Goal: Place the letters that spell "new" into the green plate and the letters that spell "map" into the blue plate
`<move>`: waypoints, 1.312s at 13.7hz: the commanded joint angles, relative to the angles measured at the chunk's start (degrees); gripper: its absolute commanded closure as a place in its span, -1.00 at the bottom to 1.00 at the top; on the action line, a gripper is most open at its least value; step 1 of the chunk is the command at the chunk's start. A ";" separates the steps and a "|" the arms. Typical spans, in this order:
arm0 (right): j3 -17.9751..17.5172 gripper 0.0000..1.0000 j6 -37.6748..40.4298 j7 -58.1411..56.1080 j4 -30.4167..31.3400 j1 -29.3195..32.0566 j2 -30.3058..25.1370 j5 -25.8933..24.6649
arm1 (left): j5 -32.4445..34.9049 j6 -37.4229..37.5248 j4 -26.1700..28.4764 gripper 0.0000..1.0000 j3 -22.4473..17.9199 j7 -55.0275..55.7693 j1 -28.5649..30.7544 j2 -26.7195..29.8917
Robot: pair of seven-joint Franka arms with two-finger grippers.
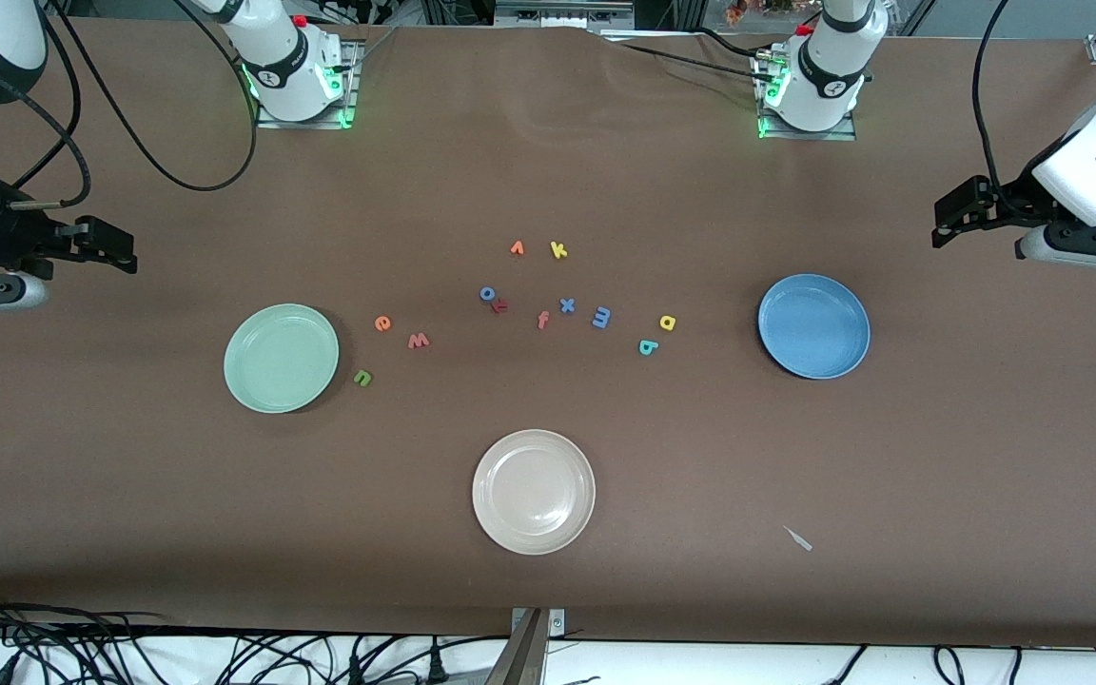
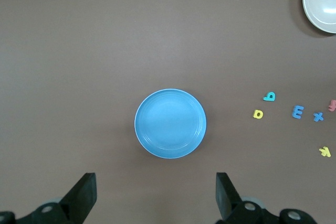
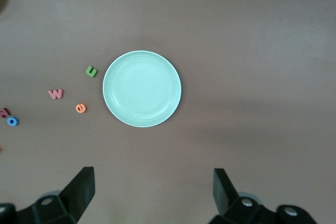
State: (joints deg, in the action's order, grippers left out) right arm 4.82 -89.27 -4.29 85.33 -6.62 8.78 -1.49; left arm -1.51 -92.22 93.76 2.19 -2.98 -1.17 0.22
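The green plate (image 1: 282,358) (image 3: 142,88) holds nothing. Beside it on the table lie the green n (image 1: 363,378) (image 3: 91,71), orange e (image 1: 382,323) (image 3: 80,108) and salmon w (image 1: 419,341) (image 3: 55,94). The blue plate (image 1: 814,325) (image 2: 170,123) is bare too. The light-blue m (image 1: 601,317) (image 2: 297,112), yellow a (image 1: 668,322) (image 2: 258,114) and teal p (image 1: 648,347) (image 2: 269,96) lie beside it, toward the table's middle. My left gripper (image 1: 957,217) (image 2: 156,192) hangs open over bare table at its arm's end. My right gripper (image 1: 115,249) (image 3: 154,192) hangs open likewise at its own end.
A cream-white plate (image 1: 534,491) sits nearest the front camera. Other letters lie mid-table: an orange v (image 1: 517,248), yellow k (image 1: 558,250), blue o (image 1: 488,293), red f (image 1: 542,320) and blue x (image 1: 567,305). A small pale scrap (image 1: 798,538) lies nearer the camera than the blue plate.
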 commanded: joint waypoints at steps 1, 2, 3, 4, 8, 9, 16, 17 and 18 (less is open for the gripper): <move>-0.85 -1.00 0.94 0.68 -1.31 -0.31 0.27 -0.61 | 1.69 1.34 -1.91 -1.00 0.00 0.51 -0.41 -0.40; -0.69 -1.00 0.50 0.69 -1.31 -0.15 0.27 0.08 | 1.69 1.34 -1.91 -1.00 0.00 0.51 -0.41 -0.40; -0.42 -1.00 0.41 0.34 -1.31 0.03 0.36 0.17 | 1.69 1.34 -1.91 -1.00 -0.17 0.43 -0.33 -0.40; -0.42 -1.00 0.41 0.25 -1.31 0.03 0.36 0.08 | 1.69 1.34 -1.91 -1.00 -0.17 0.51 -0.33 -0.40; -0.60 -1.00 0.59 0.77 -1.31 -0.06 0.27 0.17 | 1.69 1.34 -1.91 -1.00 -0.17 0.51 -0.33 -0.40; -0.68 -1.00 0.50 0.77 -1.31 -0.06 0.27 0.26 | 1.69 1.34 -1.91 -1.00 -0.17 0.51 -0.33 -0.40; -0.42 -1.00 0.50 0.33 -1.31 0.21 0.36 0.08 | 1.69 1.34 -1.91 -1.00 -0.17 0.51 -0.33 -0.49; -0.42 -1.00 0.50 0.42 -1.31 0.21 0.36 0.08 | 1.69 1.25 -1.91 -1.00 -0.17 0.51 -0.33 -0.57; -0.33 -1.00 0.33 0.42 -1.31 0.21 0.36 0.08 | 1.69 1.17 -1.91 -1.00 -0.17 0.43 -0.33 -0.66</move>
State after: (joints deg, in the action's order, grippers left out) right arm 4.59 -89.36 -4.27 85.33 -6.77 8.78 -1.48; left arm -1.51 -92.22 93.38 2.18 -2.90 -1.17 0.22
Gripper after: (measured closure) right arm 0.000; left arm 0.000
